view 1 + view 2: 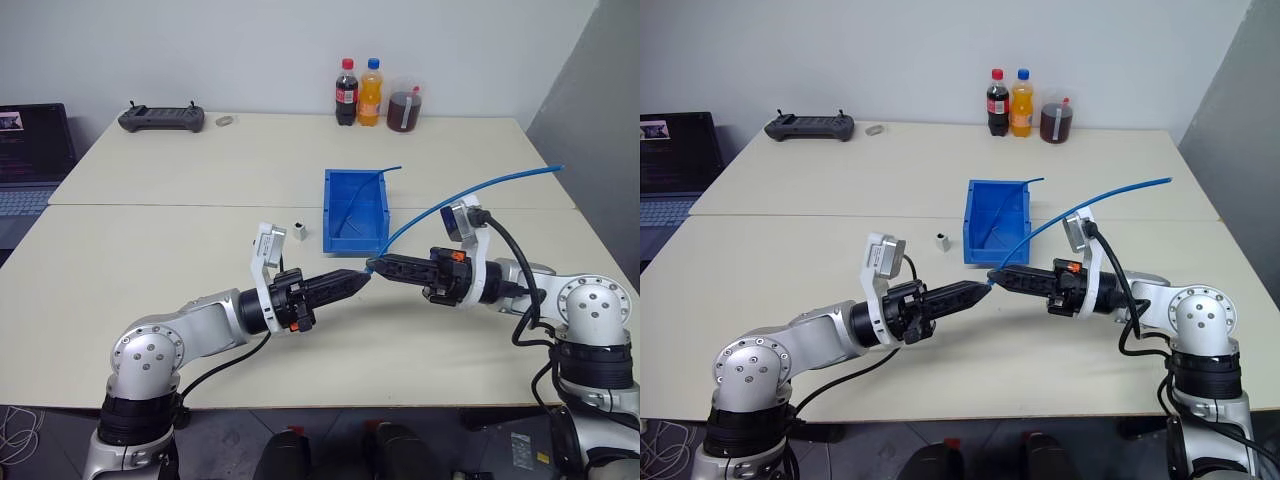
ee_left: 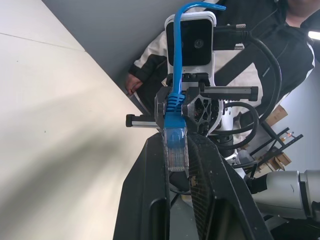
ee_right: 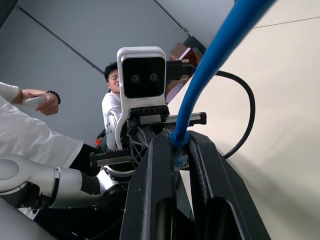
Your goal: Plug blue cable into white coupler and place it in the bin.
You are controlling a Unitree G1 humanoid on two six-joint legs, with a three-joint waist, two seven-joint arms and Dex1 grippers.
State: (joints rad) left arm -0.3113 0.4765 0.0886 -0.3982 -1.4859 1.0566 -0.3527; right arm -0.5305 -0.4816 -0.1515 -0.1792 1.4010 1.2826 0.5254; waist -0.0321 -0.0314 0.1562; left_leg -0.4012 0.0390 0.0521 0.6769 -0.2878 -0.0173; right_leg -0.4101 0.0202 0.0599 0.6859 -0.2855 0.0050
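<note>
Two robot arms meet tip to tip above the front of a pale surface point(image 1: 150, 250). The left pincer point(image 1: 358, 279) reaches in from the left, its black fingers drawn together on the clear plug at the end of the blue cable point(image 1: 440, 208); the left wrist view shows that plug point(image 2: 176, 147) squeezed between the two fingers. The right pincer point(image 1: 378, 265) reaches in from the right and is clamped on the same cable just behind the plug, where the blue boot sits between its fingers point(image 3: 159, 165). From that grip the cable rises in a long arc up and to the right, passing over the right wrist camera and ending in the air beyond the surface's right edge.

Just past the pincers, the white coupler point(image 1: 298, 231) stands alone on the surface, a tiny white block with a dark opening, a little to the left of the bin point(image 1: 334, 222) and apart from it. The bin is blue, open-topped, and sits near the middle of the surface. A second thin blue cable point(image 1: 390, 171) pokes out over its far right corner.

Farther back, against the wall, stand a cola bottle point(image 1: 346, 92), an orange drink bottle point(image 1: 371, 92) and a jar of dark liquid point(image 1: 404, 108). A black handheld controller point(image 1: 162, 118) lies at the far left, and a laptop point(image 1: 30, 160) sits off the surface's left side. The wrist views show people standing beyond the arms.
</note>
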